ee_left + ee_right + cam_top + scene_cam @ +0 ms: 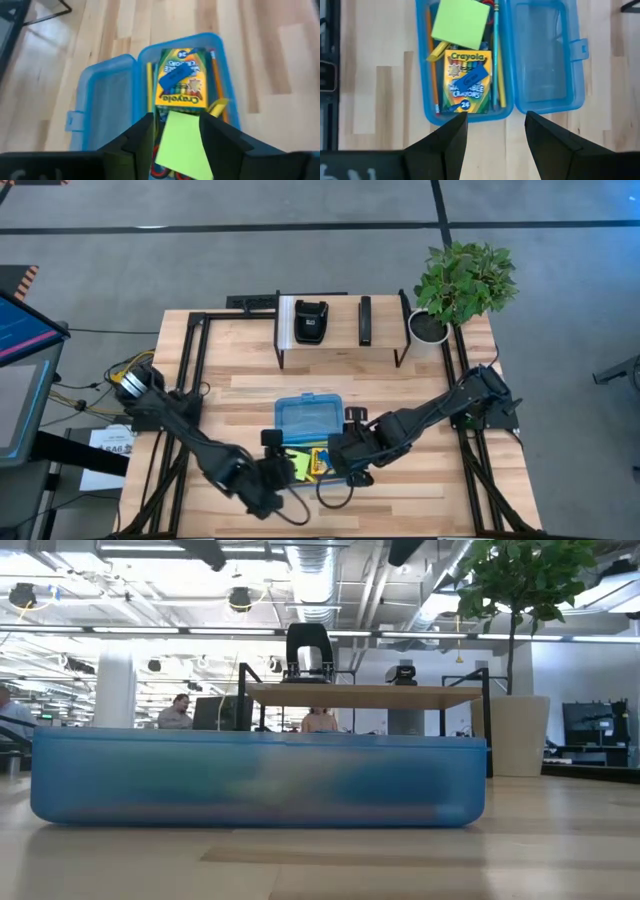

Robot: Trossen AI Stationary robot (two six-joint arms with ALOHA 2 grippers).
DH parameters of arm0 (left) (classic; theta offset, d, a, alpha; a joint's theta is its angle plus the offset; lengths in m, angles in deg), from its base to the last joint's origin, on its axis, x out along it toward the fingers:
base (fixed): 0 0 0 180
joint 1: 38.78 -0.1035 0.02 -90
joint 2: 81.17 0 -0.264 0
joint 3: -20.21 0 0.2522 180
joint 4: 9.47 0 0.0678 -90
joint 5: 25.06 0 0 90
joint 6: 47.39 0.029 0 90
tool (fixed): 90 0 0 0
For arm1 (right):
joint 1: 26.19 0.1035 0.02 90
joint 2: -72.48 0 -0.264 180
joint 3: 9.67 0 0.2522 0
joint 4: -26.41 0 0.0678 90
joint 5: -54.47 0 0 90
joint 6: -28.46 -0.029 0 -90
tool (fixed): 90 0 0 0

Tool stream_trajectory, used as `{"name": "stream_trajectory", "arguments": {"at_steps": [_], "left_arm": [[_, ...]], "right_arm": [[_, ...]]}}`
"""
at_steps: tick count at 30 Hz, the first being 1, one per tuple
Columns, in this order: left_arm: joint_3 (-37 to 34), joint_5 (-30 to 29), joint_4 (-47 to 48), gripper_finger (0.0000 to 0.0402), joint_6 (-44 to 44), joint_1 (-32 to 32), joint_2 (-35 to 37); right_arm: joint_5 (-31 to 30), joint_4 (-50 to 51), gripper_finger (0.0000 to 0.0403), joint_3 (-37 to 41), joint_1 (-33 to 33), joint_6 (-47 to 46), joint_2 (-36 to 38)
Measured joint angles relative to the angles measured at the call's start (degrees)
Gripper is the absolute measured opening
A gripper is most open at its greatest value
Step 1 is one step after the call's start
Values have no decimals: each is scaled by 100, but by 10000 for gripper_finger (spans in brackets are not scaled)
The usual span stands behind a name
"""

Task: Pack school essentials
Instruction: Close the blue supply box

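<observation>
An open blue pencil case lies near the table's near edge, its base [312,464] between my two grippers and its lid [308,418] folded out toward the far side. In the base [470,116] lie the crayon box [467,82] with the blue eraser [472,77] on top, yellow and orange pencils [499,75] along the sides, and the lime-green sticky-note pad [460,21], tilted on the other things. A bit of red scissor handle [160,172] shows under the pad. My left gripper [176,122] hovers open above the pad end. My right gripper [495,122] hovers open over the opposite end.
A black-framed shelf at the far side carries the black boxy device [311,320] and a dark bar [365,320]. The potted plant [462,280] stands at the far right corner. Black rails run along the table's left and right edges. People sit in the room beyond [178,712].
</observation>
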Motion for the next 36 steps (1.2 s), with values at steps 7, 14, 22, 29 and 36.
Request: {"name": "stream_trajectory", "arguments": {"at_steps": [7,14,22,29,36], "left_arm": [[-2027,68,-2682,105,449,185,1368],[-3800,173,-4857,86,871,183,2670],[-5190,-297,-5416,77,97,179,3620],[-5878,-362,-5094,75,-1156,-37,3703],[-6353,-79,-4933,75,-1921,-369,3699]], "right_arm": [[-52,-507,221,512,30,79,220],[-12,-2430,220,2642,-105,83,1483],[-44,-5350,195,5586,-542,-228,2953],[-377,-6236,120,6788,-1085,-646,2918],[-291,-6393,24,6904,-1455,-649,2363]]}}
